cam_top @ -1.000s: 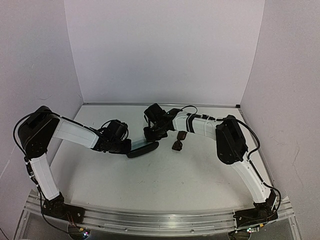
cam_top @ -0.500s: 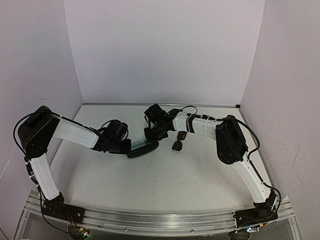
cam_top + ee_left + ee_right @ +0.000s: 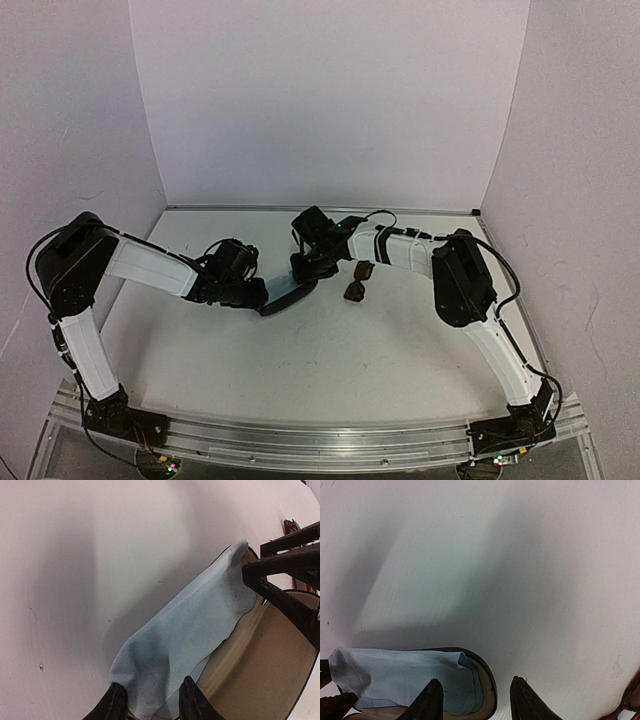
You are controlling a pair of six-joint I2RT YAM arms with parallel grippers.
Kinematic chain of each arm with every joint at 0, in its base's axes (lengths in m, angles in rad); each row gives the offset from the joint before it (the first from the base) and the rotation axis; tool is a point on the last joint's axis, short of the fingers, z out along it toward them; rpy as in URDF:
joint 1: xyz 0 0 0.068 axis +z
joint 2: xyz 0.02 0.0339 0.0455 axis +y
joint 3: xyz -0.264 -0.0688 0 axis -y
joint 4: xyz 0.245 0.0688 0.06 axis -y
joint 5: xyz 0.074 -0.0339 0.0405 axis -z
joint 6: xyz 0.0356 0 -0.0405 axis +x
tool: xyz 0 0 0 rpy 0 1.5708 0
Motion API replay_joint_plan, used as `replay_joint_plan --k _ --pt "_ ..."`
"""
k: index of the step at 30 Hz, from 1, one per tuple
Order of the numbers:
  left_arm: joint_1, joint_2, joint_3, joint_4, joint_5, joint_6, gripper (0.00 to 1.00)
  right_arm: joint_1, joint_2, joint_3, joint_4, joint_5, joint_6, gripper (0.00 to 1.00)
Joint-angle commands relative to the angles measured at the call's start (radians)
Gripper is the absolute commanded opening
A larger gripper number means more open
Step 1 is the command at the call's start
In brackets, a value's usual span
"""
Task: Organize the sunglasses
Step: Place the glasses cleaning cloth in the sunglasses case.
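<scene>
From above, the folded sunglasses lie just right of the black oval case; the left wrist shows the left gripper partly open astride the light blue cloth spilling from the case; the right wrist shows the right gripper parted, empty, over the case's rim.

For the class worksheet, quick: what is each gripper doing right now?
Left gripper: open, blue cloth between its fingers.
Right gripper: open, holding nothing.

sunglasses | small, dark brownish-black frame, dark lenses | folded | lying on table, right of centre
</scene>
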Motion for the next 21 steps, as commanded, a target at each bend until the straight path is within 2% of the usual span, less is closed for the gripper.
replay_joint_plan --k 1,21 --pt "0.010 -0.019 -0.002 -0.026 -0.029 -0.016 0.36 -0.001 -0.047 -0.016 0.017 0.015 -0.004 0.47" --pt "0.008 -0.100 -0.019 -0.077 -0.071 -0.038 0.38 -0.001 -0.156 -0.088 0.056 0.034 -0.007 0.47"
